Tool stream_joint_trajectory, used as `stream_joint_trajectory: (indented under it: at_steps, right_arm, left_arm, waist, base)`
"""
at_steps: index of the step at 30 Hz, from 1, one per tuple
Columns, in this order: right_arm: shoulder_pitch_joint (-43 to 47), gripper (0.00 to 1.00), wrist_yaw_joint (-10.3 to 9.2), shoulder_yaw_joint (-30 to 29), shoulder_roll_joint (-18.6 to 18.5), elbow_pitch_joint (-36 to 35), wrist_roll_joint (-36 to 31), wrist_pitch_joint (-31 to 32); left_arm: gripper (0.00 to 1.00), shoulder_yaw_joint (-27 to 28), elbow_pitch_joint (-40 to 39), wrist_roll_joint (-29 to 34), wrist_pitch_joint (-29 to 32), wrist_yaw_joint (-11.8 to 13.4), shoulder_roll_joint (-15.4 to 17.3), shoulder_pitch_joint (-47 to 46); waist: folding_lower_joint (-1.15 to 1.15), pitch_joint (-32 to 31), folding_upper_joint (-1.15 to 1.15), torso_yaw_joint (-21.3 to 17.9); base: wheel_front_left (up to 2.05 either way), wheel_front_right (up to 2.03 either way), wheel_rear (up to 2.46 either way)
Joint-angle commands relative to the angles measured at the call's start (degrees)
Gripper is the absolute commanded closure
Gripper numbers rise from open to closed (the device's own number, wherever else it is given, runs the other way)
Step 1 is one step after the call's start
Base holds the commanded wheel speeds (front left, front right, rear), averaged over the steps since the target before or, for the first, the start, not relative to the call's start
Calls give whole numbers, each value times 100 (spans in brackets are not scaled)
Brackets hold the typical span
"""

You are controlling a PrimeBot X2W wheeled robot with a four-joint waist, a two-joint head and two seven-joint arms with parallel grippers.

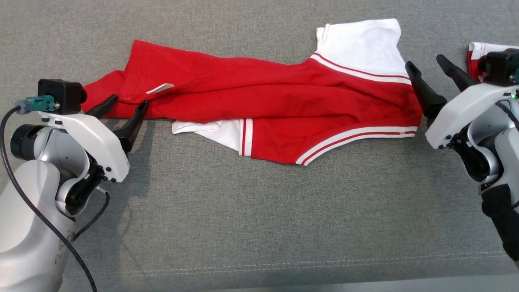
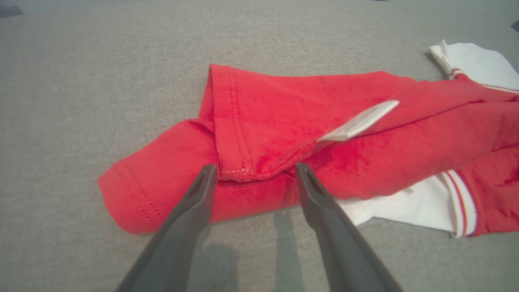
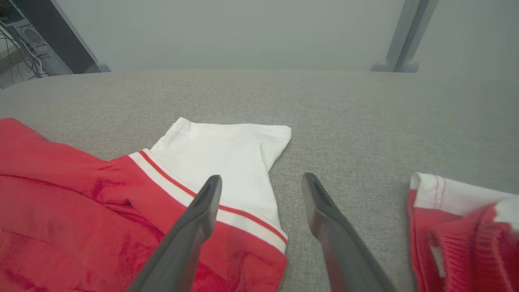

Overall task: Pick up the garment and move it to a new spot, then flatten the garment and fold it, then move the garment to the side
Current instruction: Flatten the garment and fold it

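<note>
Right, your garment [image 1: 284,105], a red shirt with white sleeves and red-and-white striped trim, lies bunched lengthwise across the far half of the grey fabric surface [image 1: 259,211]. It runs from near the left edge towards the right edge. A white label [image 1: 160,88] sticks out of the red cloth near its left end. One white sleeve [image 1: 361,44] lies flat at the far right end, and a second white piece pokes out from under the near side.

Your left gripper [image 1: 129,100] sits at the shirt's left end with its jaws wide apart and nothing between them. The fingertips reach the near edge of the folded red hem. You cannot tell from these views whether they touch the cloth.

Your right gripper [image 1: 425,61] is also spread wide and empty, just beside the shirt's right end. In the right wrist view one finger lies over the striped seam below the sleeve and the other over bare grey fabric.

Past it, at the right edge, a second red-and-white garment [image 1: 476,54] lies crumpled, apart from yours. A stitched seam [image 1: 284,265] runs along the near edge. Beyond the far edge stand a dark post [image 3: 61,40], a computer tower with cables [image 3: 24,36] and a grey metal leg [image 3: 405,36].
</note>
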Motion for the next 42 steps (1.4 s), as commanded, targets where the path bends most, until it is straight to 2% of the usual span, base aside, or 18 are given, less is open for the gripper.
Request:
stream_joint_trajectory:
  at_steps: [1, 10, 24, 25, 26, 27, 28, 29, 35, 39, 42]
  right_arm:
    - [-146, 0, 25, 143, -77, -2, 79, 40]
    - [-1340, 0, 25, 741, -183, 1307, 613, 323]
    - [-2266, 0, 25, 1426, -129, 2447, 1181, 287]
    - [-2295, 0, 25, 1464, -120, 2496, 1225, 266]
    - [-2323, 0, 25, 1498, -115, 2550, 1266, 237]
    - [-2346, 20, 25, 1562, -120, 2612, 1273, 228]
    - [-2365, 63, 25, 1621, -123, 2651, 1289, 192]
    - [-2381, 100, 25, 1609, -118, 2707, 1350, 111]
    - [-2290, 100, 25, 1803, -211, 2572, 1625, -410]
    - [-1888, 100, 25, 1903, -494, 1942, 2001, -965]
    - [-1354, 100, 25, 1949, -847, 1176, 2330, -1337]
  left_arm:
    - [0, 166, -105, -78, 8, -40, 309, -280]
    - [0, -331, -35, -585, -21, -40, 436, -737]
    - [0, -975, -95, -1097, -203, -40, 584, -1113]
    - [24, -1022, -96, -1155, -216, -40, 582, -1134]
    - [59, -1074, -104, -1215, -230, -40, 588, -1154]
    - [93, -1116, -113, -1259, -270, -40, 597, -1176]
    - [100, -1159, -114, -1321, -294, -40, 602, -1188]
    - [100, -1203, -110, -1372, -312, -40, 615, -1200]
    - [100, -1388, -252, -1626, -640, -40, 709, -1188]
    - [100, -1404, -488, -1784, -874, -40, 879, -962]
    - [100, -1334, -729, -1882, -1011, -40, 1044, -645]
  waist:
    - [0, 86, 0, 36]
    - [0, 371, 0, 236]
    - [0, 543, 0, 485]
    - [0, 549, 0, 501]
    - [0, 553, 0, 518]
    - [0, 556, 0, 533]
    - [0, 557, 0, 545]
    - [0, 557, 0, 556]
    - [0, 537, 0, 560]
    - [0, 400, 0, 539]
    - [0, 279, 0, 486]
  base:
    - [0, 0, 0]
    - [0, 0, 0]
    - [0, 0, 0]
    - [0, 0, 0]
    - [0, 0, 0]
    - [0, 0, 0]
    - [0, 0, 0]
    - [0, 0, 0]
    - [0, 0, 0]
    - [0, 0, 0]
    - [0, 0, 0]
